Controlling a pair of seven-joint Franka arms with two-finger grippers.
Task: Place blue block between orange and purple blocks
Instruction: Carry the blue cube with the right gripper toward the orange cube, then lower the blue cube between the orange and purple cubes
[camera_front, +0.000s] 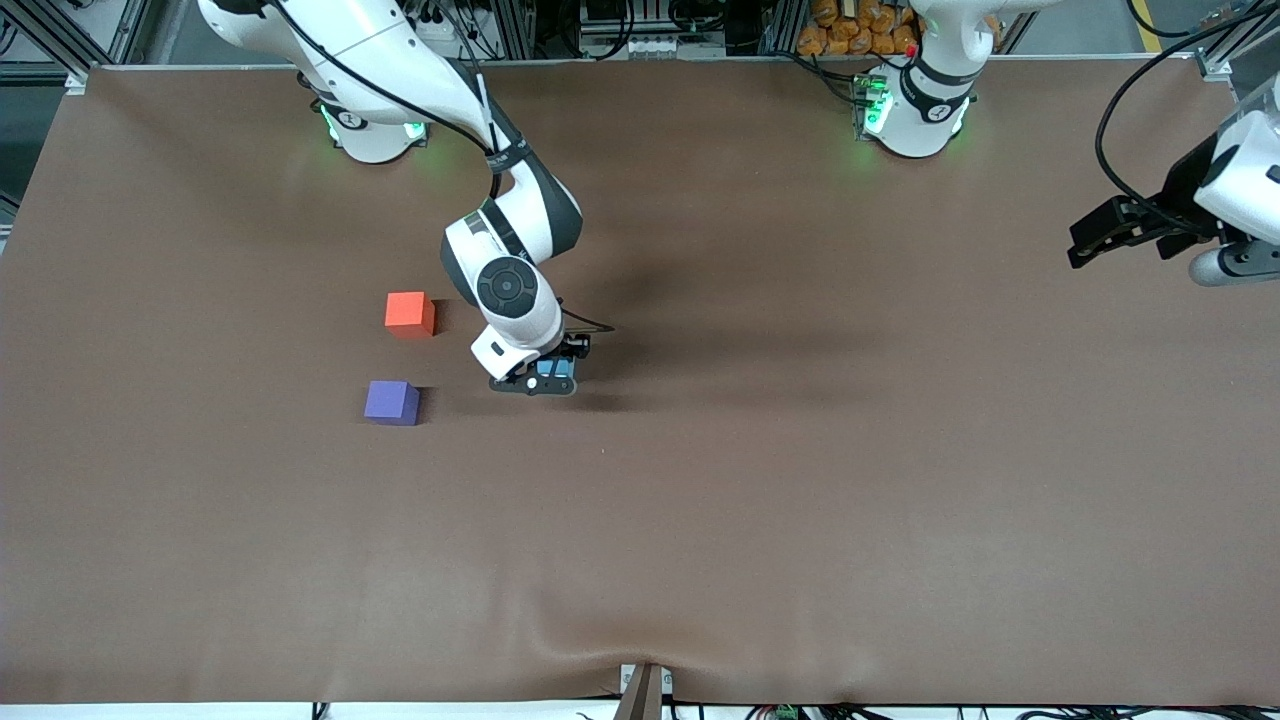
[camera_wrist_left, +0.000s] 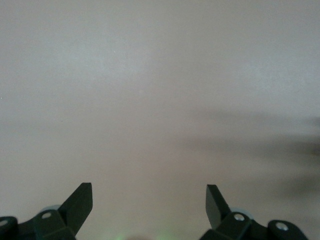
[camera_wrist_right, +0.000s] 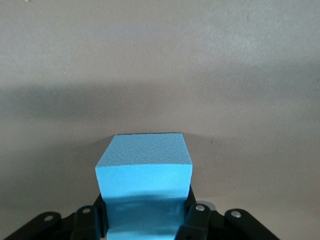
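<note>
Front view, nearest first: the purple block (camera_front: 391, 402), then the right gripper (camera_front: 549, 378) clamping the blue block (camera_front: 553, 369), then the orange block (camera_front: 409, 311). Their gap lies toward nine o'clock of the gripper. The left gripper (camera_front: 1110, 232), fingers spread wide, waits aside.

blue block (camera_wrist_right: 144, 172): light sky-blue, matte, finely pebbled surface, shaded darker low between the fingers
orange block (camera_front: 409, 312): bright orange-red, plain
purple block (camera_front: 391, 402): violet-purple, plain
table (camera_front: 800, 480): even dull brown cover with soft dark shadows
right gripper (camera_front: 548, 381): black fingers under a white wrist with a dark grey round cap
left gripper (camera_wrist_left: 150, 202): black fingers with small silver screws
arms: white shells, black joints, green lights at the bases
</note>
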